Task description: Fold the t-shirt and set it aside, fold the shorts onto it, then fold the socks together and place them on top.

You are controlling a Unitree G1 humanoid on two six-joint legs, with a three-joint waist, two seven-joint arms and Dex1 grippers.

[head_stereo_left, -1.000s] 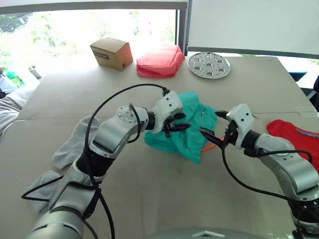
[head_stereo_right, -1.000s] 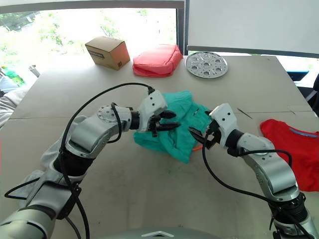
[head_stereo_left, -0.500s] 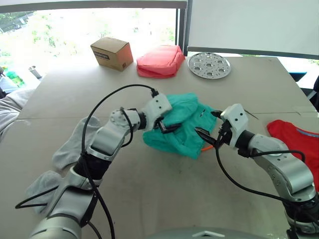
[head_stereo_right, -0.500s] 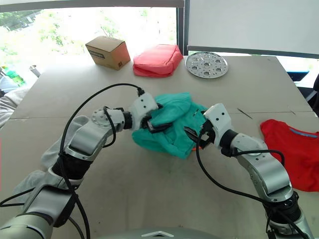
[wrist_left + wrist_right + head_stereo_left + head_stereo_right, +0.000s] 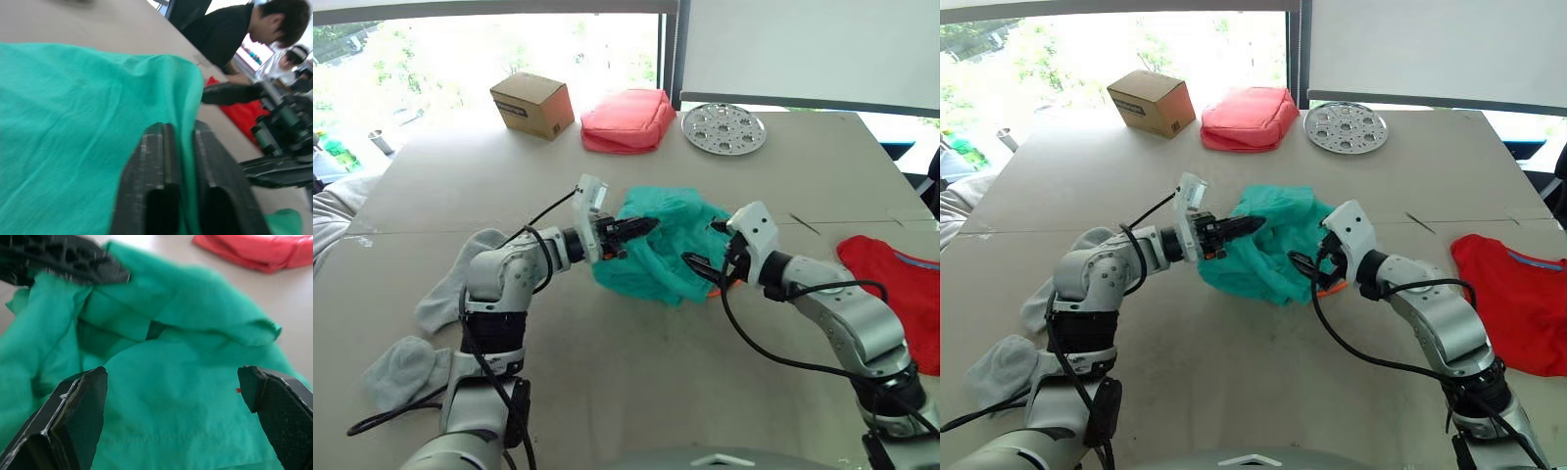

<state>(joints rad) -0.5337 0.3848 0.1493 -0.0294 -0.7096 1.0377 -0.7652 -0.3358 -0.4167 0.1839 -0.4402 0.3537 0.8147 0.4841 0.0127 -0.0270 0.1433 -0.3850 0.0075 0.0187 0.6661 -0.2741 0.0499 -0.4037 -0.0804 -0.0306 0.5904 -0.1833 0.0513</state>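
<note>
The teal shorts lie bunched at the table's middle. My left gripper reaches in from their left and is shut on a raised fold of the cloth; the left wrist view shows teal fabric pinched between its fingers. At the shorts' right edge my right gripper stands open, low over the cloth, with the shorts spread between its wide fingers. The red t-shirt lies flat at the right. Two grey socks lie apart at the left, one sock nearer the middle and the other sock by the front.
Along the table's far side stand a cardboard box, a coral-pink pouch and a round perforated metal plate. A bit of orange peeks from under the shorts. A person in black is beyond the table's right side.
My left gripper closed on a fold of the shorts, and its elbow has dropped back to the left. The right gripper has slid left to the shorts' edge, staying open.
</note>
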